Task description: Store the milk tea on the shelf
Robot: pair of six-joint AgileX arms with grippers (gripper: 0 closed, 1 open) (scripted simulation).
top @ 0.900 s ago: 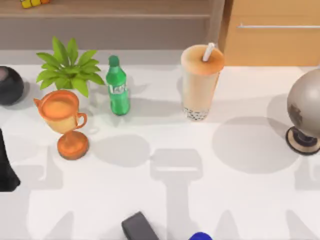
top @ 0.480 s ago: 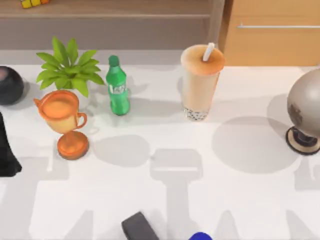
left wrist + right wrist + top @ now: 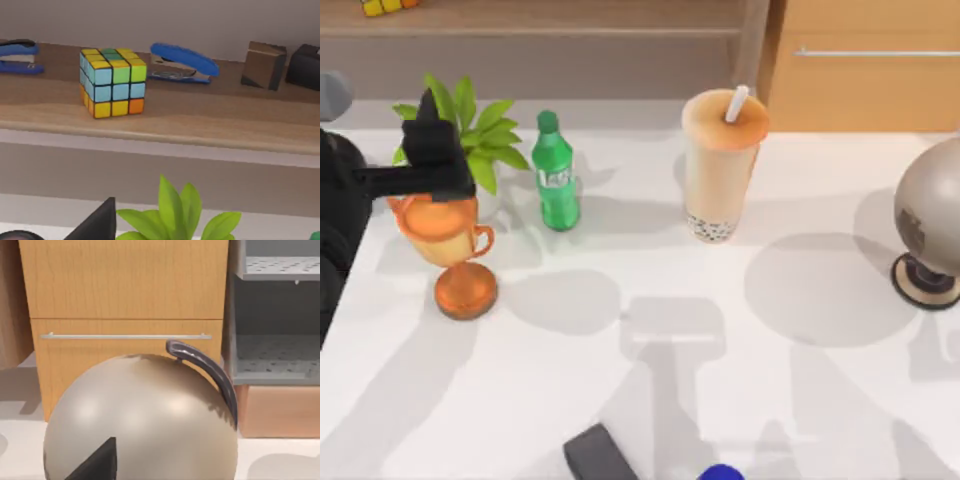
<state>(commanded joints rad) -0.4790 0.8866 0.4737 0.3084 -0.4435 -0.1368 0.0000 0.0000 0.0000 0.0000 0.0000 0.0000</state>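
At the near edge of the white table (image 3: 800, 400) lie a dark grey block (image 3: 598, 455) and, just beside it, a small blue object (image 3: 722, 472) cut off by the edge of the top view. Farther in on the left side stands an orange trophy cup (image 3: 450, 250), and my left gripper (image 3: 432, 160) hangs above its bowl, overlapping the leaves of a small green plant (image 3: 480, 140) behind it; whether its fingers stand wide or narrow I cannot tell. Just right of the plant stands a green soda bottle (image 3: 554, 175), upright. The milk tea (image 3: 722, 165) stands upright near the middle of the table's far part, well apart from the left gripper, its white straw poking from the orange lid and dark pearls at the bottom; nothing grips it. At the right edge sits a grey globe (image 3: 932, 215) on a round base, which the right wrist view shows close up (image 3: 140, 420). Beyond the table runs the shelf (image 3: 570, 20), a brown board with a greyish recess below; the left wrist view shows on it a colourful puzzle cube (image 3: 113, 81), two blue staplers (image 3: 182, 62) and a brown block (image 3: 263, 65). To the right of the shelf stands an orange-wood cabinet (image 3: 865, 85) with a silver handle bar.
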